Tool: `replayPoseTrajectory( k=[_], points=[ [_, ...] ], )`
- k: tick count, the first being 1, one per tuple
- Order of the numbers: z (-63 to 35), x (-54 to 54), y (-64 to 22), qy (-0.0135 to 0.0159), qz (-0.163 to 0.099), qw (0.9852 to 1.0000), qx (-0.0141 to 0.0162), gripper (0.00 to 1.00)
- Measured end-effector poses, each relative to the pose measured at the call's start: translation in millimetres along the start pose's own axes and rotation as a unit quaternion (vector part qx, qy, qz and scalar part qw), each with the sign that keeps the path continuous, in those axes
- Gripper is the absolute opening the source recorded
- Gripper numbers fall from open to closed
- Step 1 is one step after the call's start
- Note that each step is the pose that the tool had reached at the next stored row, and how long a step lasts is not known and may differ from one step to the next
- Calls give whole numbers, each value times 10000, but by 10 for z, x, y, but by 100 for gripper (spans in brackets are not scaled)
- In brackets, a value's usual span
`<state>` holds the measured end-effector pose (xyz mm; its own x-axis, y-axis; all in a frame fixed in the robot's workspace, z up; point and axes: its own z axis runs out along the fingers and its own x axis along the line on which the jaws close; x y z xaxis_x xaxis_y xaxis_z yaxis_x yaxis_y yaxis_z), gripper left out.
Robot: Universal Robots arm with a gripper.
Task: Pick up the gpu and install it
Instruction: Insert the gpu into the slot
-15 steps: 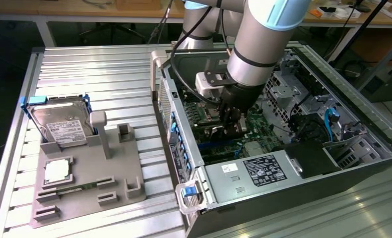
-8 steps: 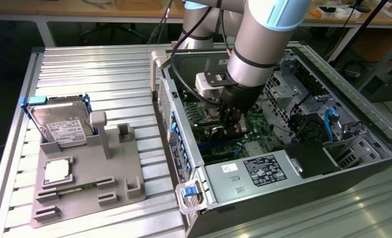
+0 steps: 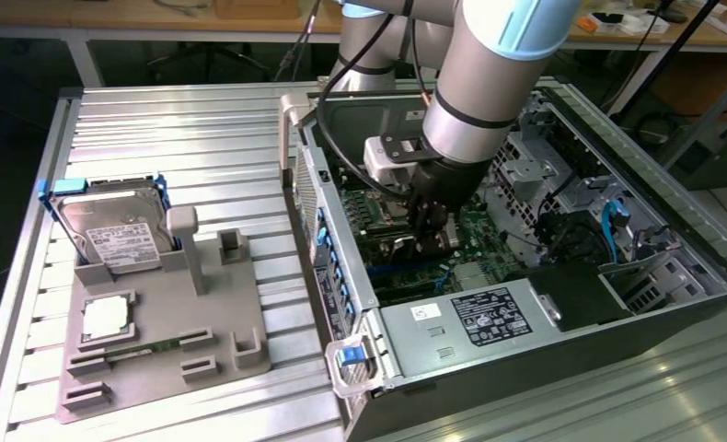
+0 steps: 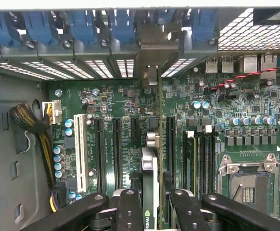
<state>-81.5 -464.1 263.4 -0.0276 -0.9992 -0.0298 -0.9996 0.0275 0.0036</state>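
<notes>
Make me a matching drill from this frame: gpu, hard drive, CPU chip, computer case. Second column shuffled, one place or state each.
Things:
1. gpu
2. hard drive
3. CPU chip
4. computer case

Places or states:
A. lying flat on the grey fixture tray
B. side open, motherboard exposed
C. held edge-on in the gripper over the motherboard slots
D. standing propped at the tray's far end, white label facing out

Pairs: 1-C, 2-D, 3-A, 4-B

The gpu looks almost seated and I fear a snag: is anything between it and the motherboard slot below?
Nothing visible blocks it. In the wrist view the hand grips the gpu edge-on, its bracket end toward the rear slot openings. The slots alongside stand bare, and the cable bundle lies well off to the side.
</notes>
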Motion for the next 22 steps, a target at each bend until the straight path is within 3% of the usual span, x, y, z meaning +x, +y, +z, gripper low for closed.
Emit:
replayPoseTrajectory(
  k=[4, 11, 14, 22],
  points=[
    [3, 1, 0, 1, 6, 10000, -34, 27],
    [5, 1, 2, 1, 6, 10000, -42, 27],
    [7, 0, 9, 2, 8, 10000, -92, 27],
    [8, 1, 14, 3, 8, 10000, -97, 27]
  ],
)
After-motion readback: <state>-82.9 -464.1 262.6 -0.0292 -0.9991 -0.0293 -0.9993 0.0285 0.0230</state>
